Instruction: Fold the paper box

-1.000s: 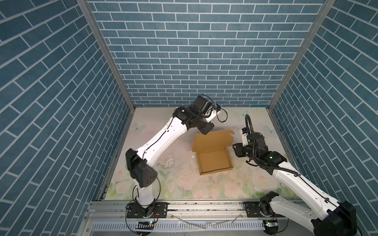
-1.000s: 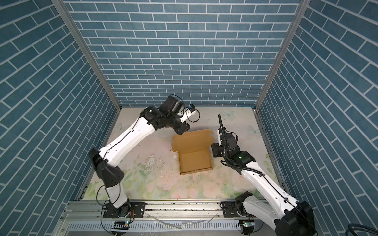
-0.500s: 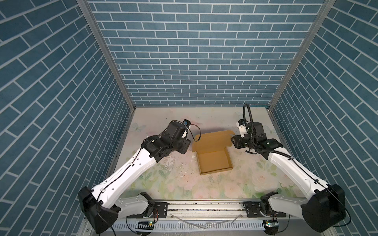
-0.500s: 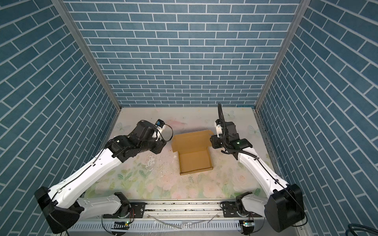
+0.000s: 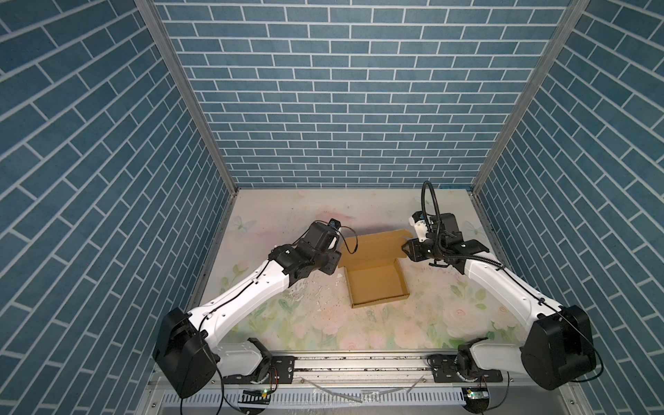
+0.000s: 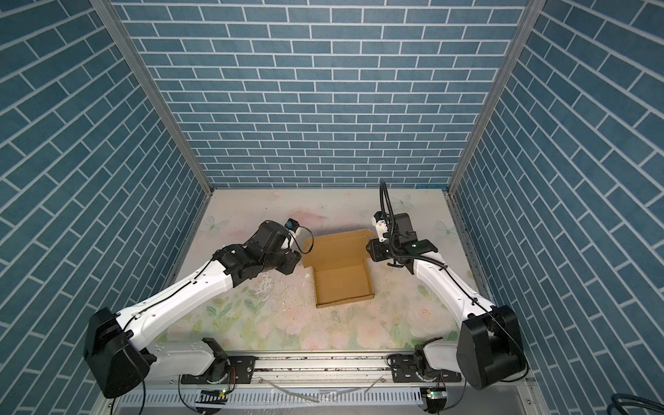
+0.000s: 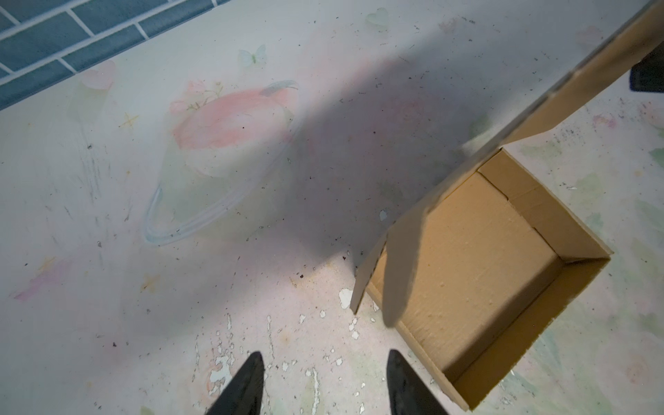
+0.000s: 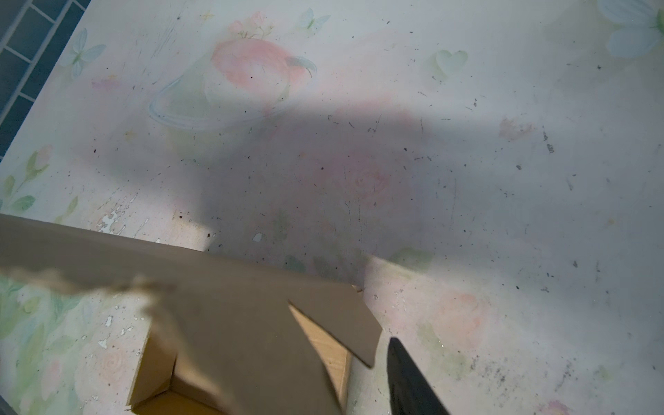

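Paper box (image 5: 378, 287), one only, of plain brown corrugated cardboard, lies on the pale flower-printed table (image 5: 323, 323), near the middle and a little toward the right side. Nearest to the camera head runs one grey metal rail (image 5: 359, 363). From it two white-and-black arms reach in, the left arm (image 5: 248, 291) and the right arm (image 5: 503, 287), one at each side of the paper box.

The near part of the box is a shallow rectangular tray with four walls standing up. At the far wall of the tray one wide lid panel (image 5: 373, 245) rises and leans backward, as both top views show.

The left gripper (image 7: 323, 381) hangs over the table just beside the left wall of the tray, and its two dark fingers (image 7: 244, 384) stand apart. The right gripper (image 5: 406, 248) is at the right corner of the lid panel, where one small side flap (image 8: 345, 323) sticks out. In the right wrist view only one dark finger (image 8: 409, 381) shows, just beside this flap, so I cannot tell if the jaws are apart or clamped.

Behind all stand three blue brick-pattern walls (image 5: 341, 107).
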You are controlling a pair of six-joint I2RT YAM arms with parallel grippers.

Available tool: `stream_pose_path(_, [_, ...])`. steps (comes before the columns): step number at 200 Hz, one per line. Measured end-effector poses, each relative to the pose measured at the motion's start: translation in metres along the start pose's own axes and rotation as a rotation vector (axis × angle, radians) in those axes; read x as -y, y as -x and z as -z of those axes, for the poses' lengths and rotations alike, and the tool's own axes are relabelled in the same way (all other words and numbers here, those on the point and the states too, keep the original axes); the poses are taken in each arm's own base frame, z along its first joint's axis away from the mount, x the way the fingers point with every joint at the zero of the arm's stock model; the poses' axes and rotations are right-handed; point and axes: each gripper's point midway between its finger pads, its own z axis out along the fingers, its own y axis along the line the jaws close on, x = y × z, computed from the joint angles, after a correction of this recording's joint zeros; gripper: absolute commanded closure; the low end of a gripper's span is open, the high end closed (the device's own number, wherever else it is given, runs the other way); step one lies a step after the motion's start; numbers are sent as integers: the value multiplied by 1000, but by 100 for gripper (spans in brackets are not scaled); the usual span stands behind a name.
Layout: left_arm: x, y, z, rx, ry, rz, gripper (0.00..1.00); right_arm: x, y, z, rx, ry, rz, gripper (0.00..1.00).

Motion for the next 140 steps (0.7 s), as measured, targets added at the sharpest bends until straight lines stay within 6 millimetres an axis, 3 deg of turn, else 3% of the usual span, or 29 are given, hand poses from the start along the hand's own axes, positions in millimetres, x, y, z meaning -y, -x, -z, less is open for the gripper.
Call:
stream_pose_path(45, [7,4,-15,2,-26,10,46,-1,0,-3,-5,14,9,65])
stream_pose_path(140, [22,2,-33,-20,-98,33,71,-4,1,-6,-3,33,14,79])
